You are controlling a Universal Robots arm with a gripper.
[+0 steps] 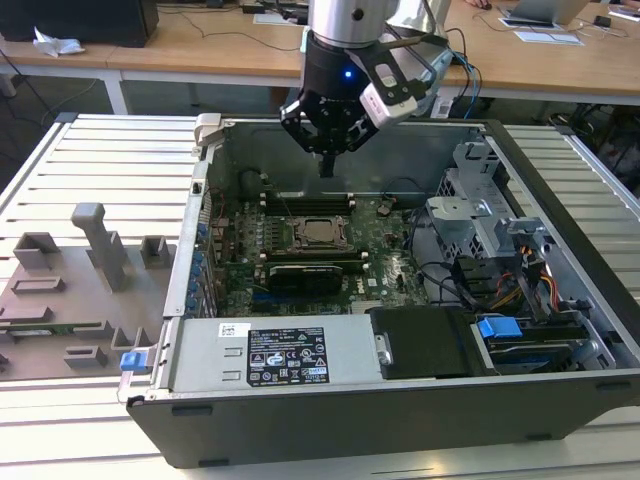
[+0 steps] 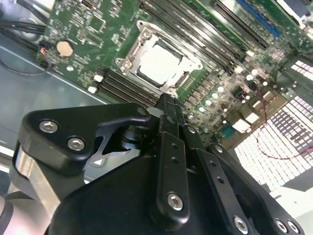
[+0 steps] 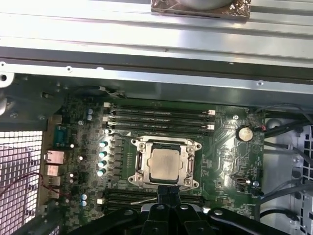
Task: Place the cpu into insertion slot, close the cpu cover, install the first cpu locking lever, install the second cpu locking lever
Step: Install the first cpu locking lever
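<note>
The gripper (image 1: pixel 325 168), its fingers pinched together on nothing, hangs in the upper middle of the exterior view above the green motherboard (image 1: pixel 380 265), where the cpu (image 1: pixel 320 232) sits mid-frame in the insertion slot (image 3: pixel 145 161) with the cpu cover (image 3: pixel 137 166) lowered around it.

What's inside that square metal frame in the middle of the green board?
The silver-topped cpu shows through the cpu cover window. The contacts beneath the cpu are covered, so they cannot be seen.
</note>
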